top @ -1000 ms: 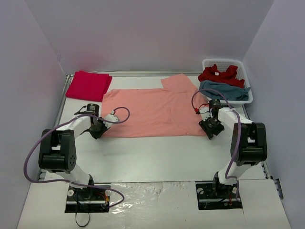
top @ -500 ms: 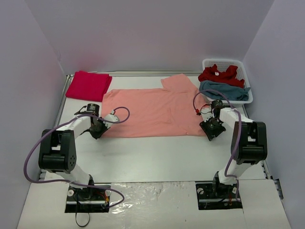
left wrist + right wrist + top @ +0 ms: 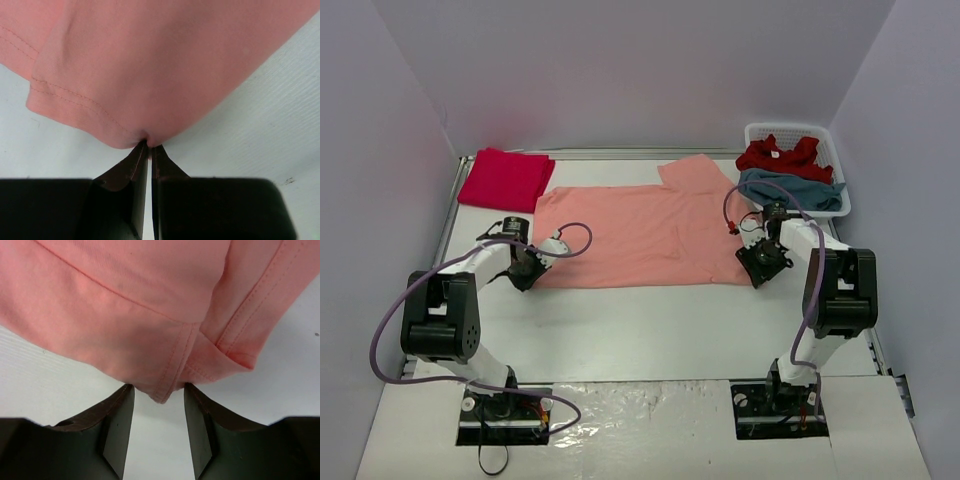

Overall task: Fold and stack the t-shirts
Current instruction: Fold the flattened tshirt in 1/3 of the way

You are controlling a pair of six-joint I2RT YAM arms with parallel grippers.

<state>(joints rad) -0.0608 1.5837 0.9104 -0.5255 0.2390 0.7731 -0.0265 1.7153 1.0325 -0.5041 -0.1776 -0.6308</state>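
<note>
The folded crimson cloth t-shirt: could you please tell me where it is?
The folded crimson t-shirt lies at the white table's far left corner in the top view, beside the spread salmon-orange t-shirt.

The salmon-orange t-shirt (image 3: 640, 235) is soft matt knit cloth, smooth, with stitched double hems. The table (image 3: 650, 325) is a white matt surface, faintly grained. The fingers (image 3: 117, 425) of the right gripper (image 3: 158, 386) look like dark, dull plastic. The basket (image 3: 790, 126) is white slotted plastic; the folded crimson t-shirt (image 3: 506, 178) is matt cloth too.

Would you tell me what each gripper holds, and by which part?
Left gripper pinches the salmon t-shirt at its near-left corner; right gripper, open, holds nothing.
</note>
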